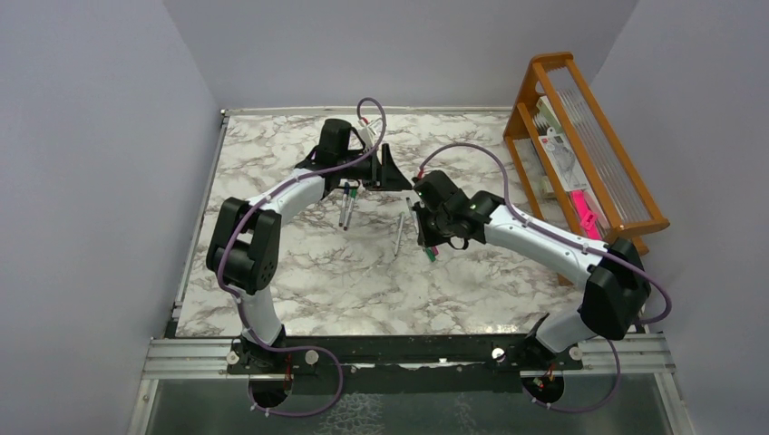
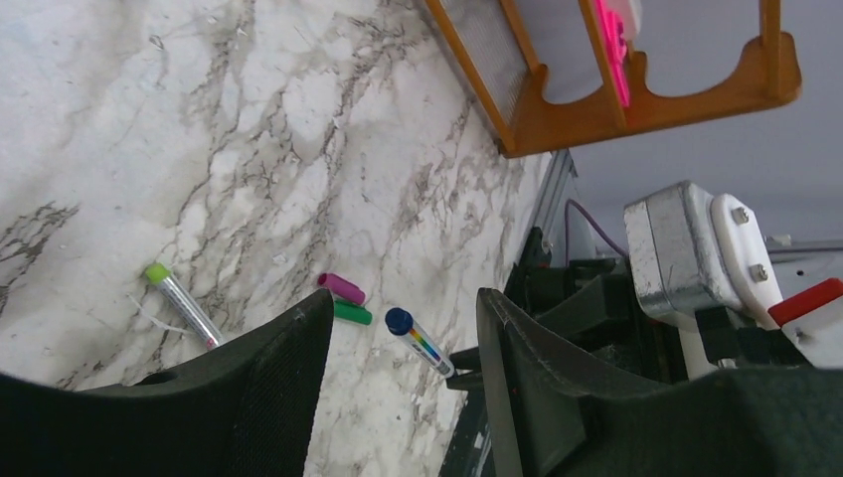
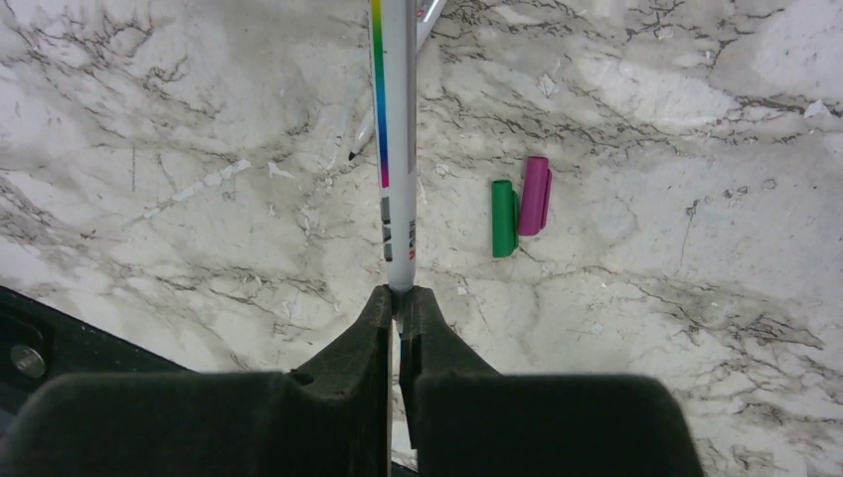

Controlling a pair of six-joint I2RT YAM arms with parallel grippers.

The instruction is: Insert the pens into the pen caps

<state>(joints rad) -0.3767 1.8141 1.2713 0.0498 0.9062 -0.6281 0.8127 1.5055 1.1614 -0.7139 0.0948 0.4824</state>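
My right gripper is shut on the end of a grey-silver pen with a rainbow stripe and holds it above the marble table. In the left wrist view this pen shows a dark blue end. A green cap and a magenta cap lie side by side on the table just right of the held pen. My left gripper is open and empty, raised above the table and looking toward the right gripper. A loose pen and two more pens lie on the table.
A wooden rack stands at the right edge with papers and a bright pink object in it. In the left wrist view a pen with a green end lies left of the caps. Grey walls surround the table.
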